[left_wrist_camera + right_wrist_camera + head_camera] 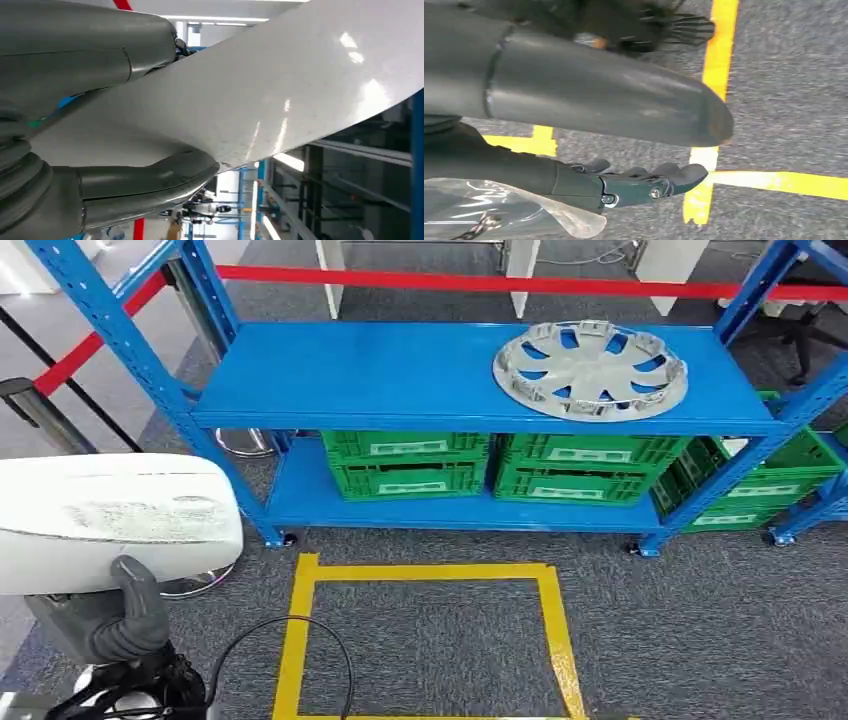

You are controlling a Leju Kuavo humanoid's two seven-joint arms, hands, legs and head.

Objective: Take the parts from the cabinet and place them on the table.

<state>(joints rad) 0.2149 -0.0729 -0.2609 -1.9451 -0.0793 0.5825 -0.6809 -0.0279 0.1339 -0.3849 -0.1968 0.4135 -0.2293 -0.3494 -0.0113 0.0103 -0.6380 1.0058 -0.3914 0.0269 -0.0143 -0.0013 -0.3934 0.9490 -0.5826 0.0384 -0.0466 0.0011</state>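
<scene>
The left hand [125,615] holds a white panel [110,520] at the lower left of the head view. The panel lies roughly level, its long axis running left to right across the robot's front, its rounded end pointing right toward the rack [470,380]. A grey thumb rises from below and presses against the panel's near edge. In the left wrist view the panel [280,95] is clamped between the thick thumb [145,182] on one face and the other fingers [90,47] on the opposite face, both lying flat along its glossy surface.

A silver hubcap [590,370] lies flat on the right part of the rack's top shelf, spokes up, well apart from the panel. On the lower shelf stand two stacks of green crates [500,465] side by side, with more green crates [760,480] on a neighbouring rack to the right.

The right hand [624,150] hangs over grey carpet [784,75] crossed by yellow tape [719,65]. Its fingers [654,182] are slightly curled and apart from the thumb, gripping nothing. A yellow tape square [420,640] marks the carpet in front of the rack.
</scene>
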